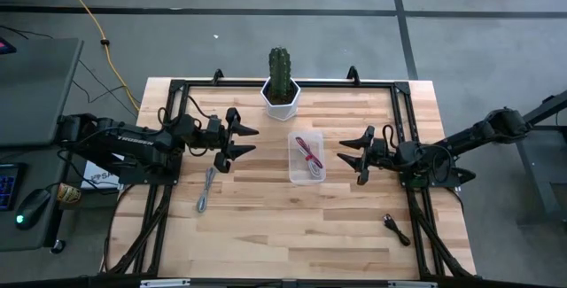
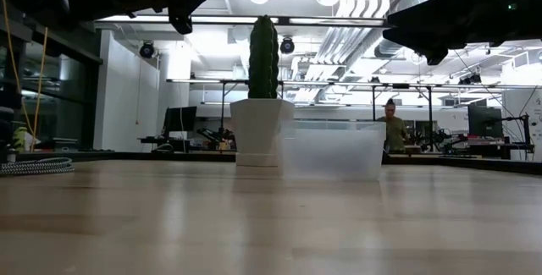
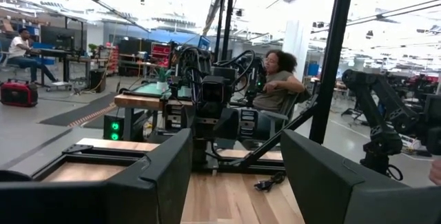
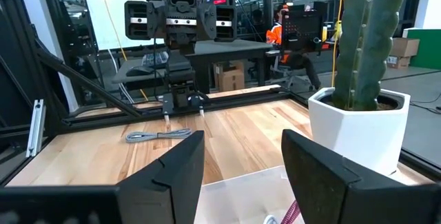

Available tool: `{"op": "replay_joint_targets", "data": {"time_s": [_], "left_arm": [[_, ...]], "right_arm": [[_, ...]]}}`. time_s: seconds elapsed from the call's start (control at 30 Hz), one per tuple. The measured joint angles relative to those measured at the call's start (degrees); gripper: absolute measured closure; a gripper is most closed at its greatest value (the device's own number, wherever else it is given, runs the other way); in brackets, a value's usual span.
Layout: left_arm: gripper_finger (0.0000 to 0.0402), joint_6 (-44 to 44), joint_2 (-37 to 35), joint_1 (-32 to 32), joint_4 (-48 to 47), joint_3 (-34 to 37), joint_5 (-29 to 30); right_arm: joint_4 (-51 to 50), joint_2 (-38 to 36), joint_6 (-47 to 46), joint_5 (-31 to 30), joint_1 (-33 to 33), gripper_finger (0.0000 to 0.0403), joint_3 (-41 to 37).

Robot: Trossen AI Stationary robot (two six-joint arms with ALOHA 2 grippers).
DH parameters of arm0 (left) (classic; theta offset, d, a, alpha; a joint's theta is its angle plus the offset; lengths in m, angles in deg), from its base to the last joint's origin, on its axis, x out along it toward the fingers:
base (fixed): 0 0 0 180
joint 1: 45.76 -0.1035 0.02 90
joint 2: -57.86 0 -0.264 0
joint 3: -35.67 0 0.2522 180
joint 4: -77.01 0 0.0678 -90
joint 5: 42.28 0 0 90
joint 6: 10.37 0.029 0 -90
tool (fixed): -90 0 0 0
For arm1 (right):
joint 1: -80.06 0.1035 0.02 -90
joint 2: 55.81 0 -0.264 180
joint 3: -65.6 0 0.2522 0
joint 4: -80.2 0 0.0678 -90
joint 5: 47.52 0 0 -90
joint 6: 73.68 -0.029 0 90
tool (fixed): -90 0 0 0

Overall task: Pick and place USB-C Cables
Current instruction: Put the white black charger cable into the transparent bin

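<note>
A clear plastic box (image 1: 306, 159) sits at the table's middle with the red and white cable (image 1: 307, 152) lying inside; its pink end (image 4: 289, 214) shows in the right wrist view. The grey cable (image 1: 206, 190) lies stretched on the wood toward the left; it is also in the right wrist view (image 4: 157, 136). The black cable (image 1: 396, 227) lies near the right edge, also in the left wrist view (image 3: 269, 181). My left gripper (image 1: 248, 140) hovers open, left of the box and above the table. My right gripper (image 1: 349, 157) hovers open just right of the box.
A cactus in a white pot (image 1: 281, 87) stands behind the box near the far edge. A black frame (image 1: 283, 83) borders the table's far and side edges. A yellow cord (image 1: 93, 22) runs on the floor beyond. People sit in the room behind.
</note>
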Motion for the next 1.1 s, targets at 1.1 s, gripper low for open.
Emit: {"op": "replay_joint_targets", "data": {"time_s": [1.1], "left_arm": [[0.0200,-14.7,6.6,14.8,-85.8,-28.9,30.1]], "right_arm": [[-0.4,0.0,-0.1,-0.1,0.0,0.0218,0.1]]}}
